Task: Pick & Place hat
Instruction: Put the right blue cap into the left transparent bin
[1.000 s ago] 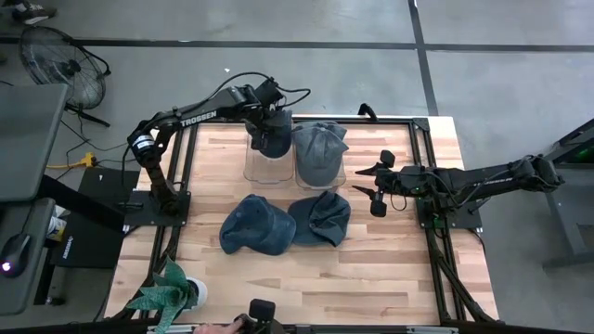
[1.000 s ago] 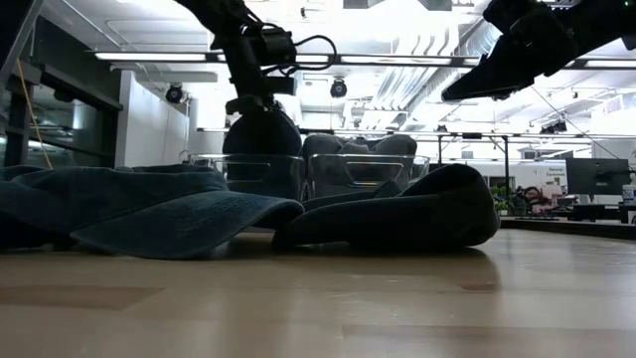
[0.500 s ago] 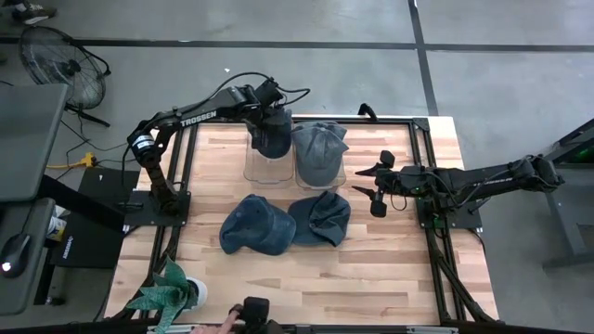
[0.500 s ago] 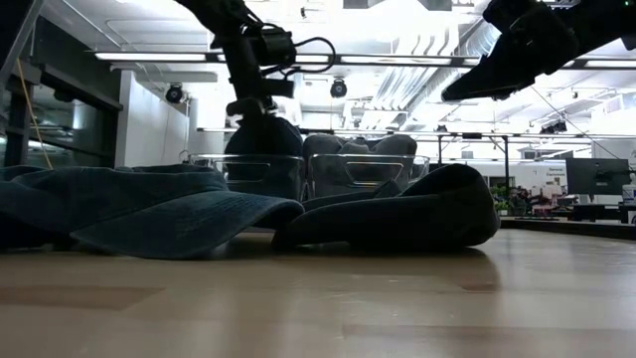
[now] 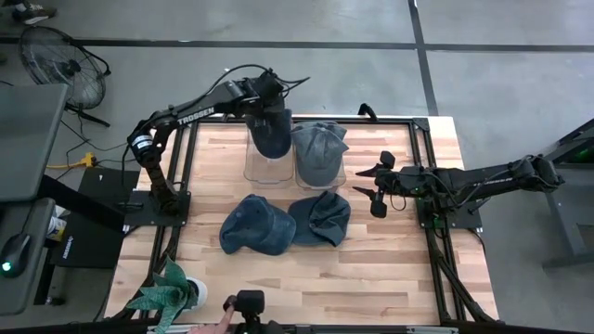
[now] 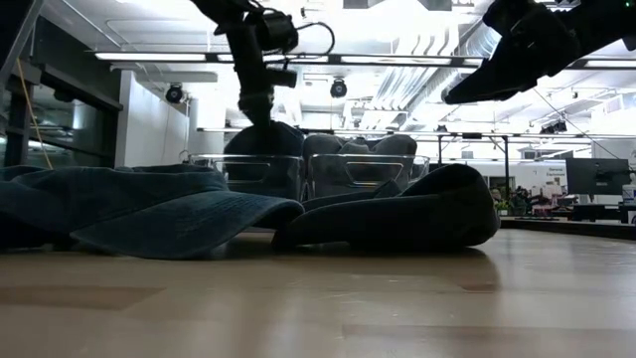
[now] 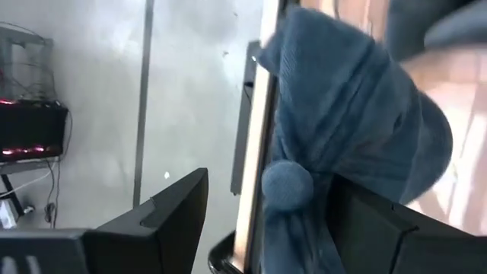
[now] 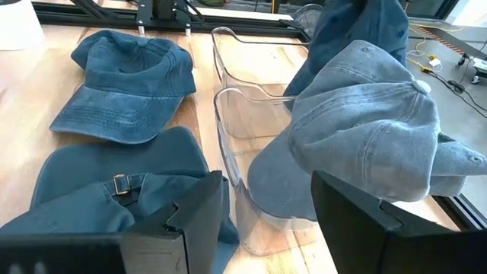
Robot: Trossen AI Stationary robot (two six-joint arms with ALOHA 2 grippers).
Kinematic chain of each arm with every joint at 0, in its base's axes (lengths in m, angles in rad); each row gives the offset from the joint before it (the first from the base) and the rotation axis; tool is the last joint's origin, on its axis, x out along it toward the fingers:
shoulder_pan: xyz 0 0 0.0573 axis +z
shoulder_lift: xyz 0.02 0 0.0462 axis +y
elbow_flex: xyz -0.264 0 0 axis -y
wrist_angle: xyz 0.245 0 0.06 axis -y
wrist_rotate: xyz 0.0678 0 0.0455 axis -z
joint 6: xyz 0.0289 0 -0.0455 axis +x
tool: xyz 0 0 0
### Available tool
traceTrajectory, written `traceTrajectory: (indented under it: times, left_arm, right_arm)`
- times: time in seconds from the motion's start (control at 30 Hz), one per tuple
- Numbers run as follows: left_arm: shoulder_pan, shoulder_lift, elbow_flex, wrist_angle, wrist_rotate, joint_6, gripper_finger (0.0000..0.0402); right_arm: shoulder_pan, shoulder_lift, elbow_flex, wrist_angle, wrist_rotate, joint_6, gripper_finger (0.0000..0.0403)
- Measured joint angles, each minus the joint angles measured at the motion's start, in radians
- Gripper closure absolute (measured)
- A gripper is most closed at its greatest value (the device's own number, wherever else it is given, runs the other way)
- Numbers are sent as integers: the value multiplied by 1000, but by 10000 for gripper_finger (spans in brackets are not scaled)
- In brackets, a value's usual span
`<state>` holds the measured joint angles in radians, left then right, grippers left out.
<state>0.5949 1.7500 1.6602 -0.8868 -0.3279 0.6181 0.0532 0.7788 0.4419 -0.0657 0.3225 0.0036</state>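
A dark blue hat [image 5: 272, 139] lies crown up in the left of two clear bins [image 5: 261, 167] at the table's far side; its top button [image 7: 285, 185] shows in the left wrist view. My left gripper [image 5: 265, 102] is open just above it, one finger on either side of the crown [image 7: 266, 228]. A grey-blue hat [image 5: 318, 150] rests in and over the right bin [image 8: 251, 205]. Two more blue hats [image 5: 255, 225] [image 5: 321, 216] lie flat on the table. At the right edge my right gripper [image 5: 375, 186] hovers open and empty [image 8: 266, 221]. My left gripper is open over the dark blue hat's crown [image 7: 327, 152], coming from above. The cloth runs close along one finger [image 7: 380, 224], and I cannot tell whether that finger touches it. The hat rests in the bin.
A potted plant [image 5: 170, 293] stands at the near left corner. A person's hand [image 5: 221, 318] and a small black device [image 5: 249, 302] show at the near edge. Bare wood lies along the near side and at the far right.
My left gripper has opened and let go of the dark blue hat, then risen a little and drawn back toward the far edge. The hat has stayed in the left bin.
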Motion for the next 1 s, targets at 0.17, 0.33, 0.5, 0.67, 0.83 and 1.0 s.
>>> traceTrajectory:
  times: [0.17,0.33,0.5,0.67,0.83,1.0]
  left_arm:
    - [0,0,59,-3,-4,-30,158]
    - [0,0,111,-49,22,-97,158]
    - [-2,-1,141,-136,175,-169,158]
    - [-37,-1,141,-191,306,-214,158]
    - [-125,-1,141,-196,280,-224,158]
    - [-215,-16,142,-227,235,-243,158]
  right_arm:
    - [0,0,0,-11,0,0,206]
    - [0,0,0,-31,-7,19,206]
    - [0,0,0,-60,-75,18,206]
    - [0,14,0,-90,-198,0,206]
    - [39,85,0,-93,-253,-1,206]
    - [151,192,0,-90,-209,37,206]
